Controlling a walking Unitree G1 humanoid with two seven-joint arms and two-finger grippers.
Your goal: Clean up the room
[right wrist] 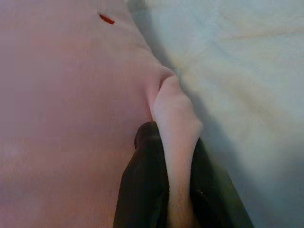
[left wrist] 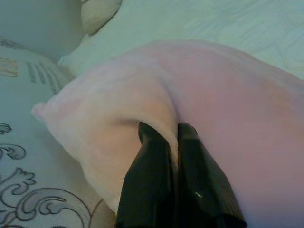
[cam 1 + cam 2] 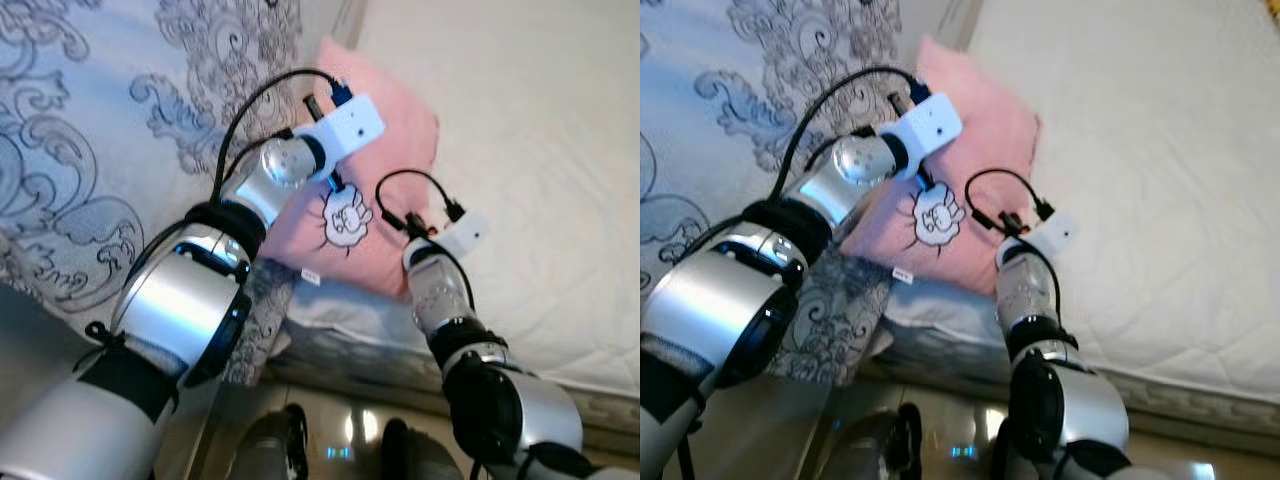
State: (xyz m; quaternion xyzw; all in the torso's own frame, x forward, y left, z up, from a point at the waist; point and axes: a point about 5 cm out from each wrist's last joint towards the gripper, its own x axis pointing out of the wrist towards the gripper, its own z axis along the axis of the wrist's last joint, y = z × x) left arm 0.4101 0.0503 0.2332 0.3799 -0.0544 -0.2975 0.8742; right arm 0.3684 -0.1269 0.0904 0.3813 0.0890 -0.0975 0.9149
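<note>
Left gripper [image 2: 173, 135]: both black fingers [image 2: 149, 166] pressed close together, a thin fold of the pink pillow [image 2: 199, 109] pinched between them. Grip sits on the pillow's edge nearest the patterned bedspread [image 2: 28, 199].

Right gripper [image 1: 171, 137]: fingers [image 1: 145, 175] narrow, clamped on a bunched corner of the same pillow, the pink fabric bulging up between the two tips. This corner lies against the white quilted mattress [image 1: 247, 71].

Left arm [image 3: 280, 170]: reaches forward and up from the lower left, elbow bent, silver forearm angled toward the pillow, white wrist camera box [image 3: 345, 125] on top with a black cable looping back over it. Wrist sits over the pillow's left part.

Right arm [image 3: 445, 300]: rises from the lower right, forearm nearly upright in the head views, wrist with its small white box [image 3: 465, 235] at the pillow's lower right edge, black cable arched above.

Pillow: on the bed, between the grey scroll-patterned bedspread on the left and the white mattress on the right, one corner pointing away toward the head of the bed. A cartoon print [image 3: 348, 218] in white with dark outline shows on its face, between the two wrists. A small white tag [image 3: 309, 275] hangs at its near edge.
</note>
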